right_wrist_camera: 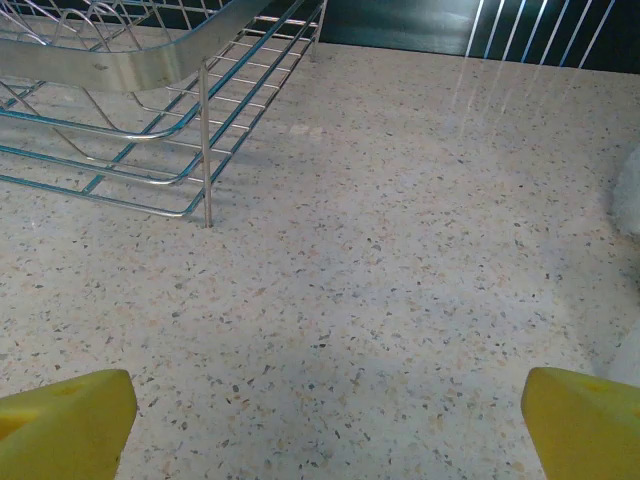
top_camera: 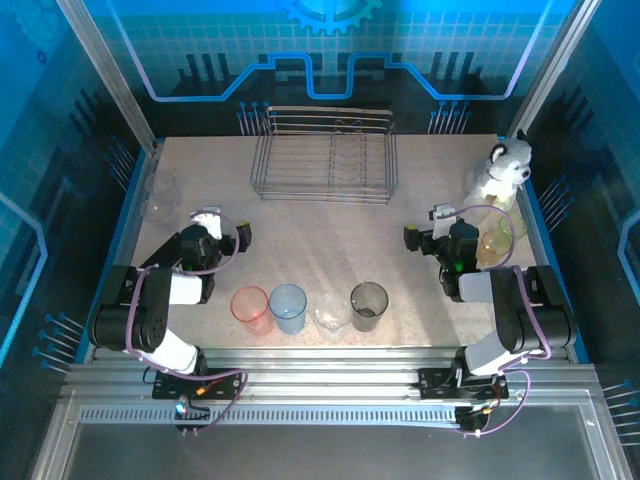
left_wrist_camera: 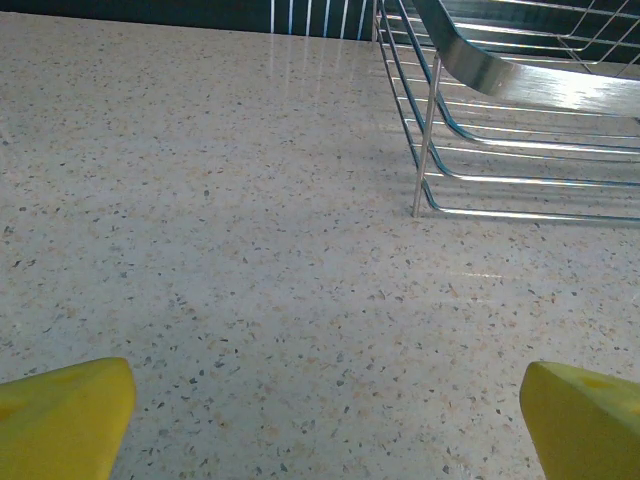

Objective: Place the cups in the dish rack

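L grip: left gripper (top_camera: pixel 226 226) spread wide, holding nothing.
R grip: right gripper (top_camera: pixel 425 226) same, nothing held.
Cups: cups (top_camera: pixel 288 306) upright in a row near the front edge, btwn the arms.
Rack: dish rack (top_camera: pixel 325 160) far centre, no cup in it yet.
Key: pink-red cup (top_camera: pixel 250 305) lies front-right of the left gripper, twd the bases; L arm nearer.

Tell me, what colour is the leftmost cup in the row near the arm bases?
The leftmost cup is translucent pink-red, best seen in the top external view.
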You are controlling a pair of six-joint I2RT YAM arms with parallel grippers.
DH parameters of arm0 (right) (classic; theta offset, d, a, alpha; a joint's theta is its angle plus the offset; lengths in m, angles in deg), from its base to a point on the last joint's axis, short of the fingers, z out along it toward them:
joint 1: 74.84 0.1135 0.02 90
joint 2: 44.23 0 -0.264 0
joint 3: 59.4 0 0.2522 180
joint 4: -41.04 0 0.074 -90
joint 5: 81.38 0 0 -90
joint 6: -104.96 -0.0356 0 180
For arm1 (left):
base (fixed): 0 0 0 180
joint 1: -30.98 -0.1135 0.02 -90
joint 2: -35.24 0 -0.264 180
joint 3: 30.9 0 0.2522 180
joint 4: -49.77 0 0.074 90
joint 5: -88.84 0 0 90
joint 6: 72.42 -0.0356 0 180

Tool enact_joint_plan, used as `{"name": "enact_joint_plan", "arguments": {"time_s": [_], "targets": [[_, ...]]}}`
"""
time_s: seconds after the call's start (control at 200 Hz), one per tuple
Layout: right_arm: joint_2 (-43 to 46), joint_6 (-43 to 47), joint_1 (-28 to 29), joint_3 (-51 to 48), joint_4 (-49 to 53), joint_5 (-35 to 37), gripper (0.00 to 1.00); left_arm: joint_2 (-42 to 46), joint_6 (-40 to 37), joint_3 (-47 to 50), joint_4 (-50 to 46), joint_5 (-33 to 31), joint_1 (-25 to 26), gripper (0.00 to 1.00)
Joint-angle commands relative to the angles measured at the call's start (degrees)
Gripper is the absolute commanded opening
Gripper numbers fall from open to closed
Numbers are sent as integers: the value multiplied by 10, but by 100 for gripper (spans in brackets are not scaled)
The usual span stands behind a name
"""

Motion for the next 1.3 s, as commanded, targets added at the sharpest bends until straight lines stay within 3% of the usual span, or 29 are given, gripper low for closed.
{"name": "enact_joint_plan", "arguments": {"time_s": [0.0,0.735,0.856,0.951,1.061,1.156,1.296], "targets": [[-3,8,6,7,-13,4,100,-1,-14,-10,6,12,2,99],[-1,-9,-12,1,-22,-15,100,-2,-8,-10,5,29,-7,99],[35,-14,-2,-14,-26,43,100,32,-19,-12,-22,41,0,99],[117,3,40,-7,55,136,100,114,-20,-10,-89,-10,15,99],[198,-81,51,85,289,176,100,215,3,-12,-132,-76,27,99],[205,-166,41,180,447,154,98,299,54,-48,-251,-126,26,99],[131,-232,39,331,592,86,96,376,83,-107,-425,-134,26,100]]}}
